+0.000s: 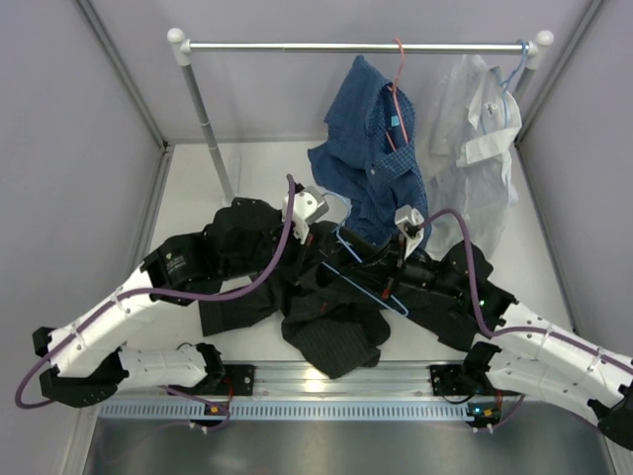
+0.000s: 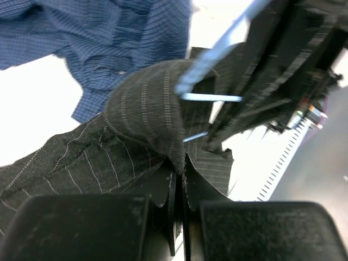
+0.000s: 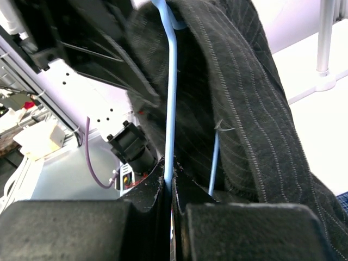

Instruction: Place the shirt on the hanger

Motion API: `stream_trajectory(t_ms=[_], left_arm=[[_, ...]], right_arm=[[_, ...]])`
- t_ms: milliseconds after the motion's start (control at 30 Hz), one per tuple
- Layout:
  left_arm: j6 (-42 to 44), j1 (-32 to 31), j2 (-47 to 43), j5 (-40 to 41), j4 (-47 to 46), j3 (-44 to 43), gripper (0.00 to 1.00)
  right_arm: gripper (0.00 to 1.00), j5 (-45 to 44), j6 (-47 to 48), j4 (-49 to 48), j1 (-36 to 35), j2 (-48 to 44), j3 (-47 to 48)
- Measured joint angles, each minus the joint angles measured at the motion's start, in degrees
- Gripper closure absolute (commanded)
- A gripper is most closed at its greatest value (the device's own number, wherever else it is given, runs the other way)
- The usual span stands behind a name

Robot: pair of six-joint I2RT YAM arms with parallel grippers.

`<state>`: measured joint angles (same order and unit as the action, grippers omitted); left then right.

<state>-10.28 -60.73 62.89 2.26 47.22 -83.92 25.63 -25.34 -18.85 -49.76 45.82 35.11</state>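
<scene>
Across the white counter, the left hand is pinched together on a fold of the dark pinstriped collared shirt. The right hand is clamped on the thin light-blue wire hanger. The shirt drapes over its wire, heaped between both arms.

Our left arm and right arm converge mid-frame.
Left tool pinches the shirt; right tool clamps the hanger.

We see a white tabletop boxed in by plain pale grey walls under even light. A metal clothes rail with white-capped posts spans the far edge. An aluminium strip runs along the near edge.
</scene>
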Motion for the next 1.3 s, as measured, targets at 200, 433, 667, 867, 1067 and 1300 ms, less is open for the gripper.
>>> stream_trajectory(t_ms=[200,433,667,867,1067,1300], left_arm=[[1.0,0.0,-2.1,-2.8,0.1,0.0,0.84],[2.5,-0.1,-3.6,0.6,0.1,0.2,0.02],[5.7,-0.1,-5.9,7.2,-0.2,-1.6,0.02],[19.4,-0.1,-11.0,9.9,-8.3,2.1,0.02],[32.9,0.4,-9.1,-3.1,-10.3,2.0,0.02],[37.1,3.4,-3.0,-17.4,-7.7,1.1,0.17]], right_arm=[[1.0,-0.8,0.1,-0.8,-1.0,1.5,-0.2],[1.0,-2.9,-0.2,-4.2,-1.5,0.8,-1.8],[1.0,-4.9,-0.9,-7.3,-1.6,-1.4,-5.7],[1.0,-5.5,-1.4,-7.7,-1.6,-3.6,-7.0],[1.0,-5.2,-1.4,-5.6,-1.6,-5.9,-7.0],[1.0,-3.4,-0.4,-0.8,-1.6,-9.4,-7.0]])
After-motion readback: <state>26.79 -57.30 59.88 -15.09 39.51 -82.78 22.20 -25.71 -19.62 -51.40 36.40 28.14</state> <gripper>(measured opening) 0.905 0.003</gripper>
